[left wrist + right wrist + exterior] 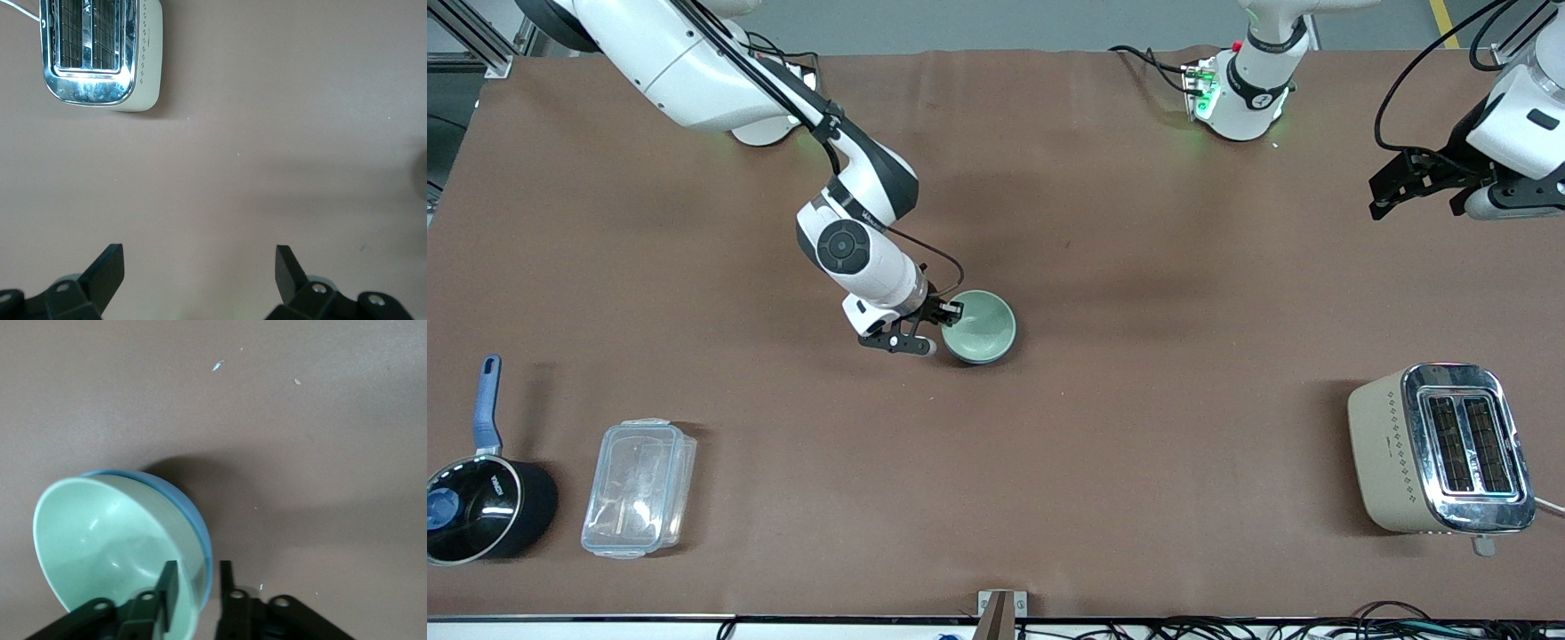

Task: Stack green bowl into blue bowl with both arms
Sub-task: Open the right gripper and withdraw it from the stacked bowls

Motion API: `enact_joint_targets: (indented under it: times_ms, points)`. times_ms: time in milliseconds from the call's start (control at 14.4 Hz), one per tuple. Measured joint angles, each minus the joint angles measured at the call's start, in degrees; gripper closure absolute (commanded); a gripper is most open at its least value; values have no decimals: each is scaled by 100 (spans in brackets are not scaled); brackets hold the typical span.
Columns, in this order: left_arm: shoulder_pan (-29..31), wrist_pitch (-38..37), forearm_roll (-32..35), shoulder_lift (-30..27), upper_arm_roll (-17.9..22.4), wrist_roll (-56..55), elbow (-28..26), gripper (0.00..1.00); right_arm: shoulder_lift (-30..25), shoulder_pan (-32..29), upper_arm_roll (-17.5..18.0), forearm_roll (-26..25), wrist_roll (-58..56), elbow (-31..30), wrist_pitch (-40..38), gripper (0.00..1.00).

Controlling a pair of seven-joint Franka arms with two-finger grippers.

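The pale green bowl (pixel 980 325) sits nested in the sky-blue bowl (pixel 193 513) at mid table. In the right wrist view the green bowl (pixel 107 540) lies slightly tilted, and only a blue crescent of rim shows beside it. My right gripper (pixel 944 325) is low at the bowls' rim on the right arm's side. Its fingers stand a little apart astride both rims, one inside the green bowl and one outside the blue bowl, with a small gap showing at each. My left gripper (pixel 1414 188) waits wide open and empty, raised over the left arm's end of the table.
A beige and chrome toaster (pixel 1440 449) stands toward the left arm's end, nearer the front camera; it also shows in the left wrist view (pixel 100 53). A clear plastic lidded box (pixel 639 487) and a black saucepan (pixel 482 511) with a blue handle are at the right arm's end.
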Motion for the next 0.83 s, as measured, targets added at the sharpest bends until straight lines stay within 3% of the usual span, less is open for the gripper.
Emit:
enact_joint_targets:
  times_ms: [278, 556, 833]
  points:
    - [-3, 19, 0, 40, 5, 126, 116, 0, -233, -29, -11, -33, 49, 189, -324, 0]
    - [2, 20, 0, 134, 16, 135, 305, 0, -1291, -368, -79, -58, -299, 315, -1363, 0]
    - [26, 19, 0, 156, 26, 243, 336, 0, -2323, -596, -653, -59, -1323, 526, -2586, 0]
